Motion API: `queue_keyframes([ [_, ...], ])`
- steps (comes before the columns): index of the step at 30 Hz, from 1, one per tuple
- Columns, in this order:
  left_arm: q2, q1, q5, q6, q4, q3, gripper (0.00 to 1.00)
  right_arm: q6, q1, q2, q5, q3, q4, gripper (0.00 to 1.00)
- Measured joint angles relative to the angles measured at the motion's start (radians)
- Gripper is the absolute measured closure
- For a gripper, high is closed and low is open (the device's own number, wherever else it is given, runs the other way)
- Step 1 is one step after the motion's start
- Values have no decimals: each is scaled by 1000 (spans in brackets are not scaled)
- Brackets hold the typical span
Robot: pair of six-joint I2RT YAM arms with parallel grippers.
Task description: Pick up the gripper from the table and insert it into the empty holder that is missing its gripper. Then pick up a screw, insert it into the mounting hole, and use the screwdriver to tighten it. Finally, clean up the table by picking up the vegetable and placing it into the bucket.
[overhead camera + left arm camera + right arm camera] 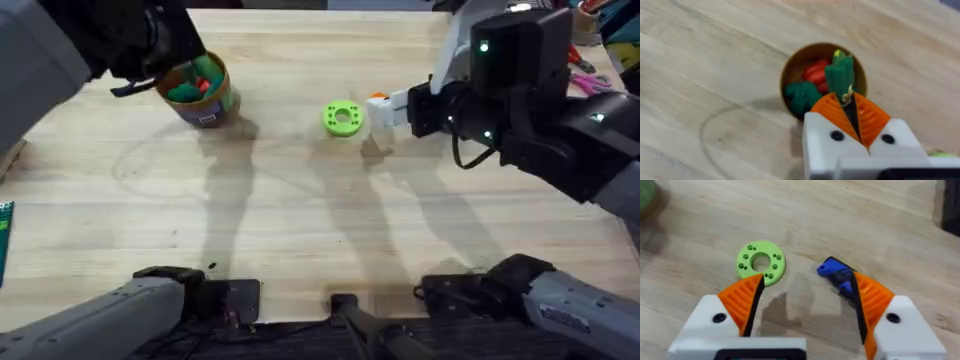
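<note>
my left gripper [850, 107] hangs over the bucket [790, 75], pads pressed together on the leafy end of the vegetable [840, 75], which points down into the bucket's mouth. clenched on it, then, a thin sliver of stem showing between the orange pads [832, 110]. inside the bucket i see a red-orange toy vegetable [815, 72] and a darker green one [802, 96] against the near wall. from overhead the bucket [205, 100] stands at the far left of the table [300, 250], with my left arm's dark bulk over its rim and the green and red pieces visible in it. my right gripper [805, 302] is released, jaws spread wide, nothing held between them. just past its fingertips lies the lime-green ring-shaped disc [761, 262] flat on the wood, and beside it the screwdriver [837, 272], its blue body lying against the inner face of one of my orange pads; i cannot tell whether it touches the table or rests on the pad. overhead, the right gripper [385, 108] sits near the table's middle, pointing toward the disc [342, 117], which lies just beside its tip. pink-handled scissors [590, 85] lie at the far right edge, well apart from all this.
</note>
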Motion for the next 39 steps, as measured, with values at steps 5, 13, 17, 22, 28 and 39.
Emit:
queue_keyframes([
  [5, 33, 33, -4, 0, 69, 0, 974, 0, 0, 0, 0, 0, 0, 12],
  [13, 186, 44, -3, 5, 81, 0, 655, 0, 0, 0, 0, 0, 0, 12],
  [17, 189, 44, -4, 13, 80, 0, 183, 0, 0, 0, 0, 0, 0, 12],
  [22, 136, 44, -4, 21, 3, 0, 15, 7, 1, -3, -1, 0, -3, 13],
  [28, -60, 33, 26, 50, -187, 0, 14, 62, 3, -82, -24, 66, -164, 12],
  [39, -471, -149, 322, 407, -431, 1, 14, 87, 3, -207, -101, 232, -446, 12],
])
